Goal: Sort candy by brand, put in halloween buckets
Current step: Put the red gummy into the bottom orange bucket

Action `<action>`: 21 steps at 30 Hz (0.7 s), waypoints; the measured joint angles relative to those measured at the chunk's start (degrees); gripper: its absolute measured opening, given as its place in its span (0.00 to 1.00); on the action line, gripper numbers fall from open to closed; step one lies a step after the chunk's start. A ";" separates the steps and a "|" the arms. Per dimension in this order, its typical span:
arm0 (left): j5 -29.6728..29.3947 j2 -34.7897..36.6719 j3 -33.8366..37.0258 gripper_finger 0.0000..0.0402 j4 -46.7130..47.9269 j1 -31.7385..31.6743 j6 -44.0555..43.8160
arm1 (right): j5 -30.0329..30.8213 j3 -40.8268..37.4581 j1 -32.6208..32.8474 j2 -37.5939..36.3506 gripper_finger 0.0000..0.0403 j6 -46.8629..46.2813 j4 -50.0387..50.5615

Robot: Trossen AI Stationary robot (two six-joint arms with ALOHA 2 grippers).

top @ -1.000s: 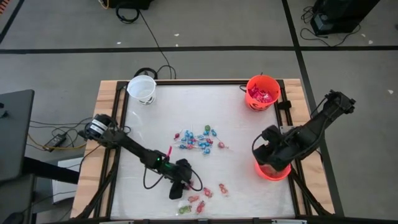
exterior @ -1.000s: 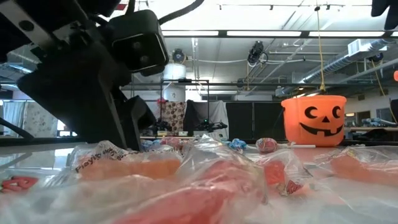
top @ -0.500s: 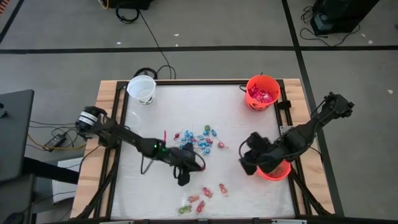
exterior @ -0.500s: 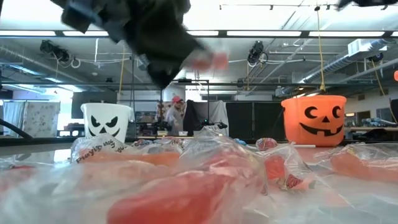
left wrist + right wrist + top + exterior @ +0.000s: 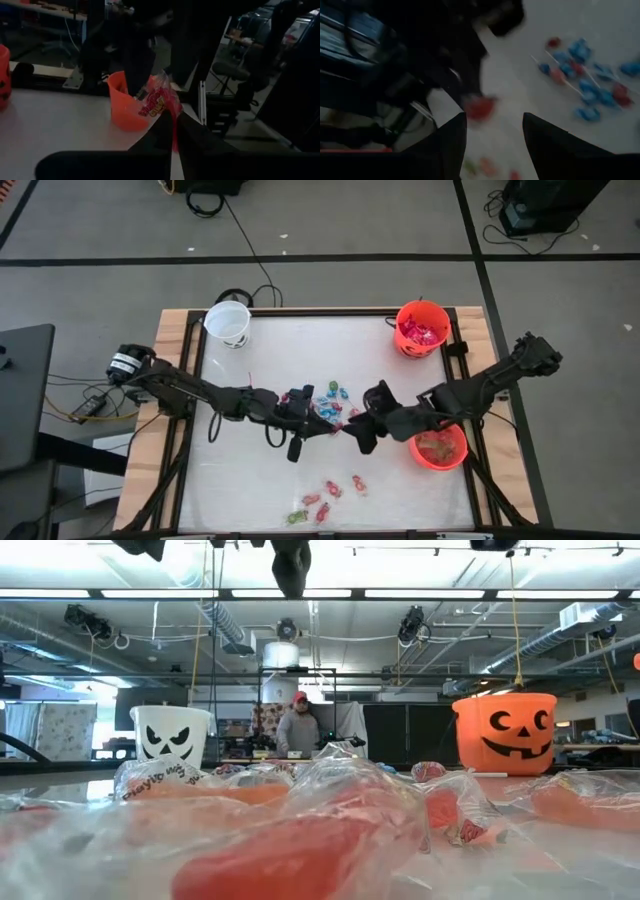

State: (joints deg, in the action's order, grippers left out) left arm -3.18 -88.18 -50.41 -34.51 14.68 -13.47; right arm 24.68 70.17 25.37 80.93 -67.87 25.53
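Both arms meet mid-counter (image 5: 420, 340), w/ the left gripper (image 5: 335, 427) reaching across from the left side, fingers (image 5: 192, 137) pinched tight on a red candy packet (image 5: 159, 101) held up off the surface. Wrist view shows the crinkly red wrapper w/ yellow lettering clamped right at the fingertips. Right gripper (image 5: 352, 432) sits just beside it, nose to nose, jaws spread wide w/ nothing between them; its wrist view has the red packet (image 5: 479, 107) blurred in front of the gap.

Loose candy: blue-and-red cluster (image 5: 322, 402) near the counter's centre, right by the two grippers; a few green, pink and red pieces (image 5: 322, 498) scattered toward the near edge. Low view is filled w/ clear-wrapped orange-red sweets (image 5: 300, 850) up close.

Buckets: white one (image 5: 228, 322) at the far-left corner, orange one (image 5: 422, 328) at the far-right w/ red candy inside, second orange one (image 5: 438, 449) at the right edge under the right arm, some candy in it too. A person (image 5: 297, 726) stands in the room behind.
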 joint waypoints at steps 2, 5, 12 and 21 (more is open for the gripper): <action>0.05 -0.02 0.00 0.06 -1.15 0.00 -0.02 | -0.06 0.00 -0.70 0.17 0.51 1.55 -2.17; 0.07 0.00 0.00 0.06 -2.40 0.00 -0.02 | -0.44 0.00 -1.90 0.63 0.51 2.01 -4.51; 0.21 -0.02 0.02 0.06 -2.75 -0.11 -0.25 | -2.44 0.04 -3.08 1.94 0.34 1.84 -5.43; 0.23 0.01 -0.04 0.18 2.42 -0.14 -2.08 | -2.34 0.02 -3.06 -0.20 0.05 2.05 2.20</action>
State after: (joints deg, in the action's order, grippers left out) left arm -2.95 -88.17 -50.45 -32.09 14.54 -15.55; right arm 22.35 70.19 22.31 80.73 -65.82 27.73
